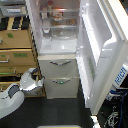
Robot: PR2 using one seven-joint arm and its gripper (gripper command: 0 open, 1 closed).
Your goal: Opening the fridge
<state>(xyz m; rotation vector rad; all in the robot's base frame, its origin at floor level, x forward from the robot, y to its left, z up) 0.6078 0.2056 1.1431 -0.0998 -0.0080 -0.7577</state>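
A single downward-looking exterior view shows a kitchen corner. At the lower left edge of this view, a white and grey robot arm (11,97) reaches in from the corner, ending in a rounded gripper (34,79) that sits low, near the floor. The picture is too blurred to tell whether its fingers are apart or together, and nothing can be seen held in them. Behind and above the gripper stands a tan wooden drawer cabinet (16,50) with several drawer fronts stacked one above another; dark items rest on its top, too indistinct to name. Just to the right of the gripper is the fridge (59,45) — a tall white unit filling the middle of the view. The gripper lies beside the fridge's lower left corner, level with the lower drawer (62,86), close to it, though contact cannot be judged. The two lower drawers are shut, each with a curved silver handle (61,62). Above them the upper compartment stands exposed, lit inside, with shelves holding small containers. Its large door (102,55) is swung wide to the view's right, its inner side with door racks facing out. Past the door, at the far right edge, sits a white object with blue lettering (120,76) — the words unreadable — above a dark floor.
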